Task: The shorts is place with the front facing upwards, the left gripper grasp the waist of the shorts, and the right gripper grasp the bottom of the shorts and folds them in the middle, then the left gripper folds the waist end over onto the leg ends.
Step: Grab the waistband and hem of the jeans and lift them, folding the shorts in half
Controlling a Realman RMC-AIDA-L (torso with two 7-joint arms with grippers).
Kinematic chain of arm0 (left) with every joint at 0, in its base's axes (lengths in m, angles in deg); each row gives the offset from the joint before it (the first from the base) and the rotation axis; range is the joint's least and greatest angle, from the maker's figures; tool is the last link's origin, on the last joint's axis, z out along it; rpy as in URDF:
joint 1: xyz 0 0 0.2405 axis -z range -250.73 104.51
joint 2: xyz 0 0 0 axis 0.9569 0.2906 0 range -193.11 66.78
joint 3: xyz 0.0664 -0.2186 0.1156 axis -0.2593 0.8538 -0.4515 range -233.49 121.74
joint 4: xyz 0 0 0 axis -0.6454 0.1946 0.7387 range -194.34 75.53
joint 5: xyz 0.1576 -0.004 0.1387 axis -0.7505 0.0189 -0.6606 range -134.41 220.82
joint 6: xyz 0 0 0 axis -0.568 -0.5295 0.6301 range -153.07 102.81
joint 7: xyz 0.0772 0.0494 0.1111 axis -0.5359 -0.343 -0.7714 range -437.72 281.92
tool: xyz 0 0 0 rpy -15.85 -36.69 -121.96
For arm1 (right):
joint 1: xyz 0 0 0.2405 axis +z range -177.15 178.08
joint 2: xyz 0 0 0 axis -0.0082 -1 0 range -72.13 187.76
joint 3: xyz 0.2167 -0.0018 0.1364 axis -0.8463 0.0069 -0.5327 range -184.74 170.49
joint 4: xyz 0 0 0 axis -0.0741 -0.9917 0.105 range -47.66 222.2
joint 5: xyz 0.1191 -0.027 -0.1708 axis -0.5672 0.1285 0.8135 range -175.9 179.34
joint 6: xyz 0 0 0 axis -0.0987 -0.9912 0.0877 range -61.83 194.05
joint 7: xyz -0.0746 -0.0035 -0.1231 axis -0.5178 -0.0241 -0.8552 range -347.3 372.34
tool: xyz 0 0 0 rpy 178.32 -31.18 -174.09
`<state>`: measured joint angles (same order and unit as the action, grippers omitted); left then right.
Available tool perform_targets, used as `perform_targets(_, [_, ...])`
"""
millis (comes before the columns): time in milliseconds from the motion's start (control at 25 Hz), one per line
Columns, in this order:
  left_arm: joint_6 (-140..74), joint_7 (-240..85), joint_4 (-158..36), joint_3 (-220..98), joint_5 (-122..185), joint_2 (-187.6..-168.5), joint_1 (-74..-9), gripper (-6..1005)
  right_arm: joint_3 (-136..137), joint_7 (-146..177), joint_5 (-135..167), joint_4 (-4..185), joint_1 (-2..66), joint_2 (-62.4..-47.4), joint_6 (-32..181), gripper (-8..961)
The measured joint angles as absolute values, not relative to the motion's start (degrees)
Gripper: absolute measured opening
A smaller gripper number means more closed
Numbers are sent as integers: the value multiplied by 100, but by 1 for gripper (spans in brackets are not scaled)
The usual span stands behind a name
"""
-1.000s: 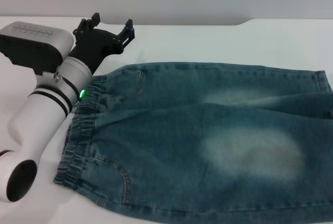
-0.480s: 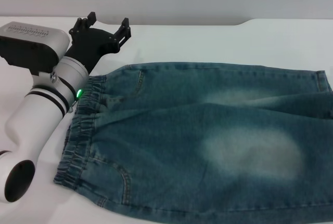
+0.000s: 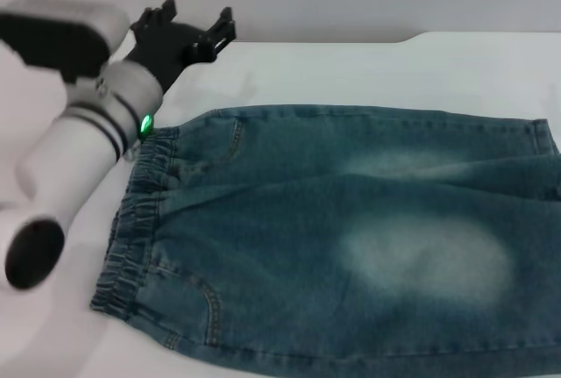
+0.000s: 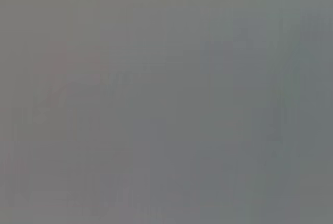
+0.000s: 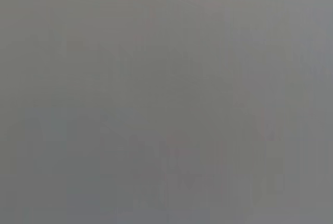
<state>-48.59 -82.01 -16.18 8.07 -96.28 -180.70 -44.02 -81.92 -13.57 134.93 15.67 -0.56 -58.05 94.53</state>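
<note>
We see the left gripper (image 3: 195, 29) w/ fingers spread, holding nothing, hovering just beyond the waist corner of the shorts (image 3: 333, 238). Shorts lie flat, front up, on the white table (image 3: 368, 71), waistband twd the left gripper, legs running off to the right. Right gripper isn't visible; both wrist views show only grey.

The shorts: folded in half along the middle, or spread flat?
Spread flat: the shorts show both legs side by side. Left pincer is off them.
</note>
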Motion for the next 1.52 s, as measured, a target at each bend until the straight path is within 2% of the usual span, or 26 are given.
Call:
perform_targets(120, [-3252, -8457, -634, 1571, -10107, -18083, -4582, 805, -8998, -1828, 13518, 559, -287, -6025, 7936, 805])
perform_targets(200, [-2190, -8624, 48, 1990, -10269, -18091, -4677, 803, -9607, -1863, 13497, -4, -316, -6093, 6527, 805])
perform_targets(480, [464, -9157, 2009, 2979, -10399, -18100, -5067, 795, -11402, -1400, 13513, -1245, -106, -6074, 2670, 805])
perform_targets(720, [2269, -9056, 2410, 3477, -11091, -18114, -4809, 789, -12363, -1301, 13465, -2273, -142, -6094, 365, 805])
perform_targets(1040, [4011, -9057, 2806, 3737, -11306, -18099, -4672, 781, -12900, -776, 13236, -2903, -193, -6101, -1408, 804])
perform_targets(1280, [5410, -8833, 3688, 3829, -11808, -18110, -4779, 774, -13097, -568, 13450, -2893, -280, -6113, -2042, 804])
perform_targets(1520, [6495, -8570, 3687, 3741, -11993, -18117, -4660, 768, -13073, -466, 14039, -2882, -384, -6133, -2519, 804])
